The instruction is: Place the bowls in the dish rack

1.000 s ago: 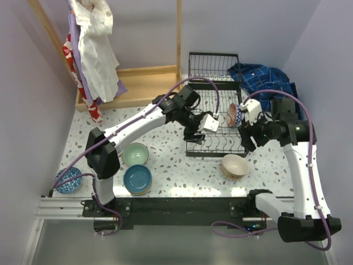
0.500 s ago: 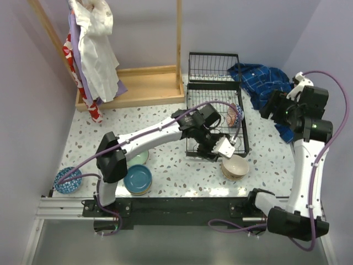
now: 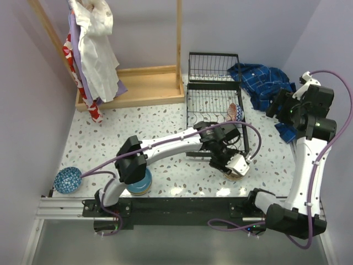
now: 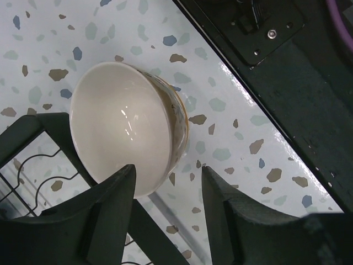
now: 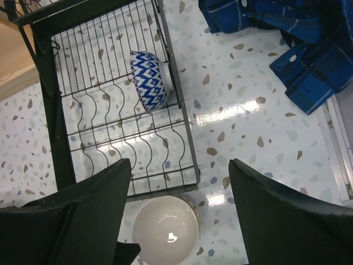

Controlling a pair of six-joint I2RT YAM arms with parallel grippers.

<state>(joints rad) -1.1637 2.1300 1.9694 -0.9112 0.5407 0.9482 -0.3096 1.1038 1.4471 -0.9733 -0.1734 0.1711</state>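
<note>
A beige bowl (image 4: 121, 124) sits upright on the speckled table just in front of the black wire dish rack (image 3: 212, 124). My left gripper (image 4: 167, 171) is open right over this bowl's left rim, one finger above the inside and the other outside the wall. A blue-and-white patterned bowl (image 5: 150, 79) stands on edge between the rack's prongs. My right gripper (image 5: 179, 163) hangs open and empty high above the blue cloth right of the rack. A teal bowl (image 3: 138, 182) lies partly under the left arm. A dark blue speckled bowl (image 3: 67, 179) sits at the near left.
A crumpled blue checked cloth (image 3: 259, 80) lies right of the rack. A wooden-framed clothes stand (image 3: 132, 83) with hanging garments fills the back left. The black base rail (image 3: 165, 210) runs along the near edge, close to the beige bowl. Walls close in on both sides.
My left arm swung from over the rack down and right to the beige bowl, its jaws narrowing. My right arm pulled up and away to the right, off the rack.
</note>
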